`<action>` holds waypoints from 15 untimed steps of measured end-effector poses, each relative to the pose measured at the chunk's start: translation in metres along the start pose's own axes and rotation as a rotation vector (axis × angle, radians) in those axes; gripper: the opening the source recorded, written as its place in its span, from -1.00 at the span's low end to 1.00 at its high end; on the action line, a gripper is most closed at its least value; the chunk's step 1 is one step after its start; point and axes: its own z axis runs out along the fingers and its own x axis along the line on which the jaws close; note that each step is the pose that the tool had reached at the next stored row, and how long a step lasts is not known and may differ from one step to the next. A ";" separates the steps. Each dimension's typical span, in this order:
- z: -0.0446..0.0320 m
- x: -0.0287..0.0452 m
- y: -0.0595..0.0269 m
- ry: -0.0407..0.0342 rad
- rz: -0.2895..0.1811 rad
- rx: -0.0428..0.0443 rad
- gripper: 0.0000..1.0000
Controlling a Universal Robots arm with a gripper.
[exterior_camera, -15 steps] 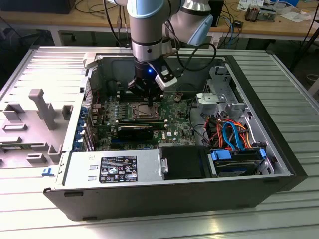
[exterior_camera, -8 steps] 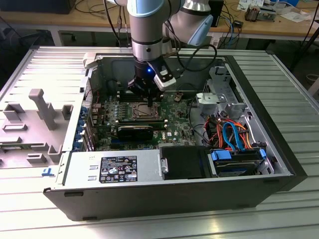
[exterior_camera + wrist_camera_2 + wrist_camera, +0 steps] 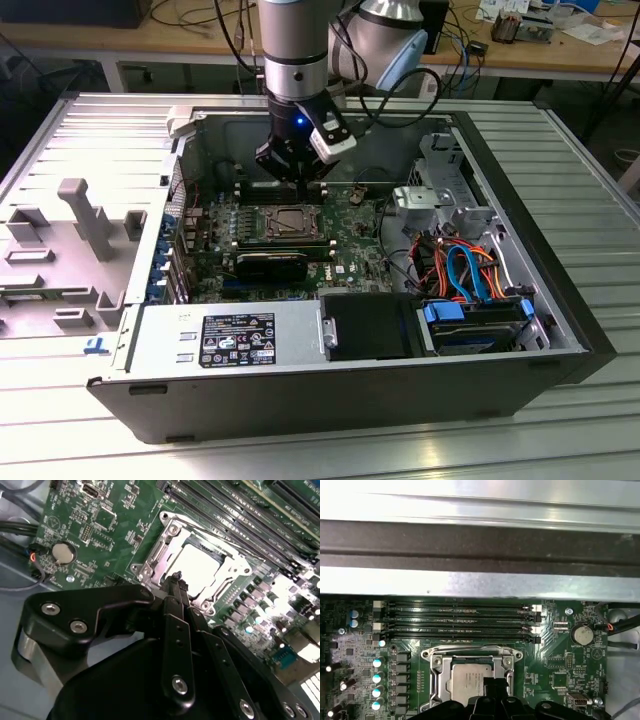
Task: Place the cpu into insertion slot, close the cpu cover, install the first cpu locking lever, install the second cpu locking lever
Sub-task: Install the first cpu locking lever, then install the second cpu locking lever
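Down inside the open computer case (image 3: 560, 330) now, with the gripper (image 3: 300, 180) poised at about twelve o'clock of the insertion slot (image 3: 290, 222) in the exterior view. Fingertips pinched together with nothing between them, going by both wrist views, and the gripper's tip hanging right at the socket's edge, touching or just short of it, hard to call. Looking at the cpu (image 3: 470, 677): already lying flat in the socket, dull grey top up. Looking at the cpu cover (image 3: 440, 667): down around the chip, framing it through its window. Spotting a thin wire locking lever (image 3: 485, 648) along the socket edge nearest the memory slots (image 3: 460, 620); latched or not, impossible to say. Judging this as lever work, so: press with the closed tip on the wire itself, not on the chip; sweep sideways under the catch rather than forcing straight down; keep clear of the coin cell battery (image 3: 582, 635) and small board parts. As for writing: faint print on the chip's top, too small to make out; a black sticker (image 3: 238, 340) with white print on the power supply, at about seven o'clock of the socket in the exterior view, likewise not legible.
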 end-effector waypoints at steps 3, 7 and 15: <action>0.0008 -0.0001 0.0000 0.0504 -0.002 0.0010 -0.79; 0.0010 0.0000 0.0000 0.0684 -0.002 0.0012 -0.79; 0.0011 -0.0001 0.0000 0.0685 -0.002 0.0012 -0.79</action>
